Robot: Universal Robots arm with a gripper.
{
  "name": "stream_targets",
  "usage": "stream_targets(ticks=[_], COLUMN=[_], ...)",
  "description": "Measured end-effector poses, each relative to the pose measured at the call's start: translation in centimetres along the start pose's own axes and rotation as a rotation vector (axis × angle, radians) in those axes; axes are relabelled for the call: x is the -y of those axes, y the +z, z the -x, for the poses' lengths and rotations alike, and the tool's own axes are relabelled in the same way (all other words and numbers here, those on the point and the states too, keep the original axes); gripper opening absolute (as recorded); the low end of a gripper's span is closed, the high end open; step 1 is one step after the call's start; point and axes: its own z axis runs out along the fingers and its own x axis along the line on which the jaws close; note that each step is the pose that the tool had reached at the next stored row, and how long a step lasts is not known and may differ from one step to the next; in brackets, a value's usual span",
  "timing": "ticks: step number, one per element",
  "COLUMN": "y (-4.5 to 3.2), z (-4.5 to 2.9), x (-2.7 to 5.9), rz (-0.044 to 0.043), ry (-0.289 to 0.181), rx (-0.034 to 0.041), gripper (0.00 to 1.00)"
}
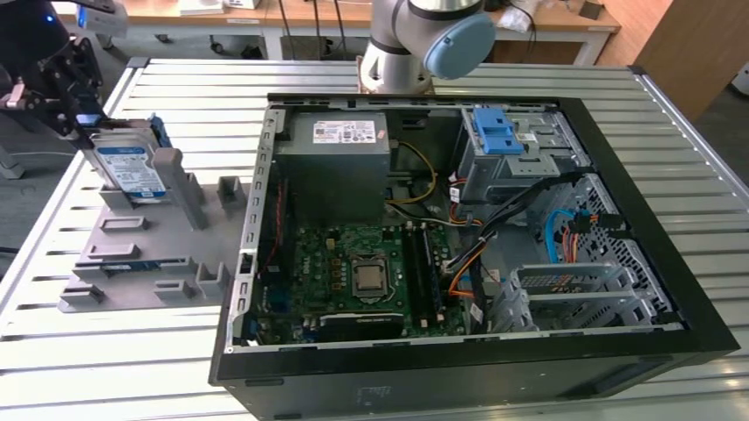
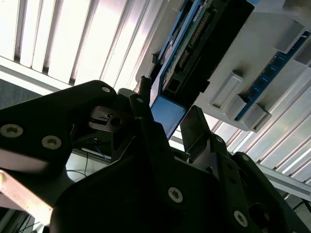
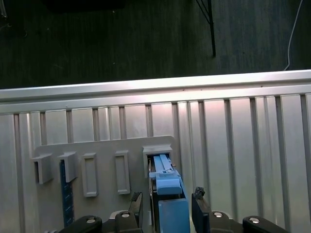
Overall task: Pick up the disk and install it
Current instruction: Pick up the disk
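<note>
The disk (image 1: pixel 129 167), a silver drive with a blue-and-white label in a blue bracket, stands on edge in a slot of the grey holder (image 1: pixel 140 254) at the exterior view's left. My gripper (image 1: pixel 80 112) hangs at the disk's upper end. In the first wrist view the gripper (image 3: pixel 167 204) has one black finger (image 3: pixel 137 203) on each side of the disk's blue bracket (image 3: pixel 168 183), with a narrow gap on both sides. The second wrist view shows the gripper (image 2: pixel 167 115) straddling the same end of the disk (image 2: pixel 187 48). The gripper is open around it.
An open black computer case (image 1: pixel 609 175) lies at the middle and right, with a grey power-supply box (image 1: pixel 333 158), a motherboard (image 1: pixel 363 272) and a drive cage with a light-blue latch (image 1: pixel 497 132). The arm's base (image 1: pixel 410 44) stands behind the case. Everything rests on a slatted metal table (image 1: pixel 105 351).
</note>
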Motion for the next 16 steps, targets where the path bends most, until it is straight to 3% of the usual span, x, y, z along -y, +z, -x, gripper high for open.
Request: stream_targets(ticks=[16], y=[1.02], z=[0.06], x=[-0.01], rz=[0.0024], ry=[0.000], rx=[-0.0003], gripper=[0.52])
